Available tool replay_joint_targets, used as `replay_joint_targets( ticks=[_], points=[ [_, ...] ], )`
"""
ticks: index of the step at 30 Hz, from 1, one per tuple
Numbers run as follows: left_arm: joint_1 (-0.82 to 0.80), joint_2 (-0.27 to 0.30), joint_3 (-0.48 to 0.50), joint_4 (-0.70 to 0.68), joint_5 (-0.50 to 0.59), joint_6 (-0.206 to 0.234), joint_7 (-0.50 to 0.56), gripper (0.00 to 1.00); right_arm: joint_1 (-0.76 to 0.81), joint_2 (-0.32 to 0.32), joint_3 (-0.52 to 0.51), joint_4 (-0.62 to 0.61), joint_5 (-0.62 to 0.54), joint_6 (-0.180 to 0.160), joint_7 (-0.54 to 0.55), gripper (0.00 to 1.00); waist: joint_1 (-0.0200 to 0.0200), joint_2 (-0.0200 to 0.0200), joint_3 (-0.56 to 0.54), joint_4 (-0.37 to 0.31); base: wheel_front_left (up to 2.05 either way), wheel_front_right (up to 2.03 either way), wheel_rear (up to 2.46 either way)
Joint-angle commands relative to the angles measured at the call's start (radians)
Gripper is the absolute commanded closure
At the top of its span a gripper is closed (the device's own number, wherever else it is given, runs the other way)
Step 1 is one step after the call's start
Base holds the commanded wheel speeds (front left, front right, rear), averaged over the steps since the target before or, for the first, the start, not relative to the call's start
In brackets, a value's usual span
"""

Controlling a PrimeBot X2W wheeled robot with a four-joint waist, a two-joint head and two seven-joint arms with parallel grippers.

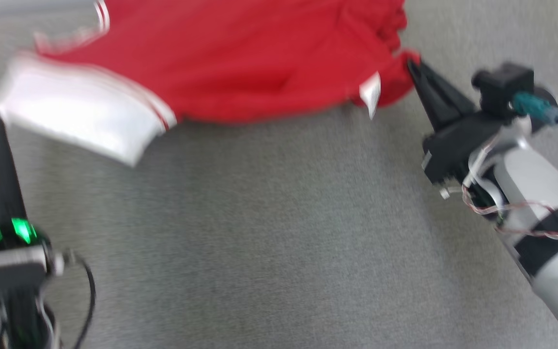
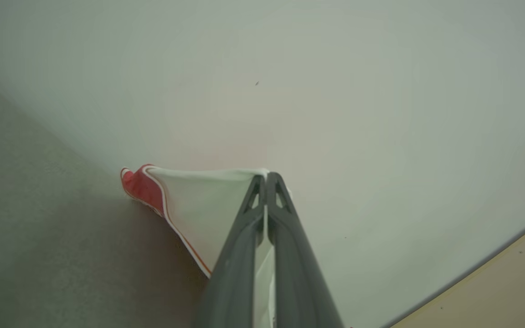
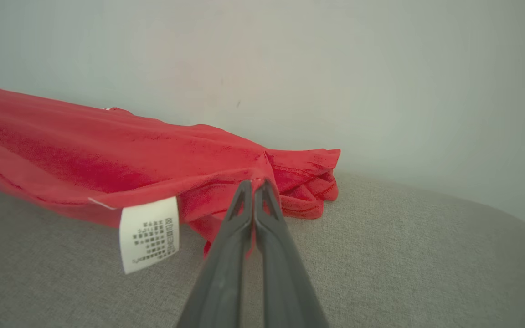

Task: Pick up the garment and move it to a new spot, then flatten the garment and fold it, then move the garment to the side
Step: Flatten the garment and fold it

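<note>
Hard to pin down, but it looks like a plain room in a home, or a mock-up of one. A grey woven upholstered surface [image 1: 279, 242], like a sofa seat or bed, has a red garment [image 1: 259, 58] lying across the top of the head view. Behind it there's a bare pale wall [image 3: 381, 68], plus a beige strip [image 2: 508, 291] at the lower right of the left wrist view, maybe floor.

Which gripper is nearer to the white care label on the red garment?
Right. The right gripper pinches the garment just beside the label; the left gripper pinches the white sleeve at the far end.
</note>
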Motion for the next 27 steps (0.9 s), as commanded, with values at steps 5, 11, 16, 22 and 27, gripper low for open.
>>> replay_joint_targets(
  ticks=[5, 11, 16, 22, 27],
  points=[
    [0.211, -0.062, 0.006, -0.046, -0.023, -0.002, -0.008, 1.00, 0.118, -0.063, -0.036, -0.018, 0.058, 0.001, 0.026, 1.00, 0.0001, 0.0000, -0.193, 0.091, 0.00, 0.00, 0.00],
    [0.395, -0.095, -0.115, -0.061, -0.070, -0.002, 0.019, 1.00, 0.292, -0.110, -0.159, 0.004, 0.081, 0.001, 0.106, 1.00, 0.0001, 0.0000, -0.304, 0.129, 0.00, 0.00, 0.00],
    [0.500, -0.069, -0.200, -0.005, -0.079, -0.002, 0.060, 1.00, 0.467, -0.087, -0.275, -0.048, 0.067, 0.001, 0.177, 1.00, 0.0001, 0.0000, -0.366, 0.135, 0.00, 0.00, 0.00],
    [0.594, 0.004, -0.258, 0.014, -0.141, -0.002, 0.167, 1.00, 0.672, -0.019, -0.439, -0.108, 0.040, 0.001, 0.273, 1.00, 0.0001, 0.0000, -0.396, 0.140, 0.00, 0.00, 0.00],
    [0.639, 0.050, -0.274, 0.026, -0.185, 0.004, 0.237, 1.00, 0.811, 0.068, -0.576, -0.159, 0.011, 0.001, 0.348, 1.00, 0.0001, 0.0000, -0.407, 0.149, 0.00, 0.00, 0.00]
  ],
)
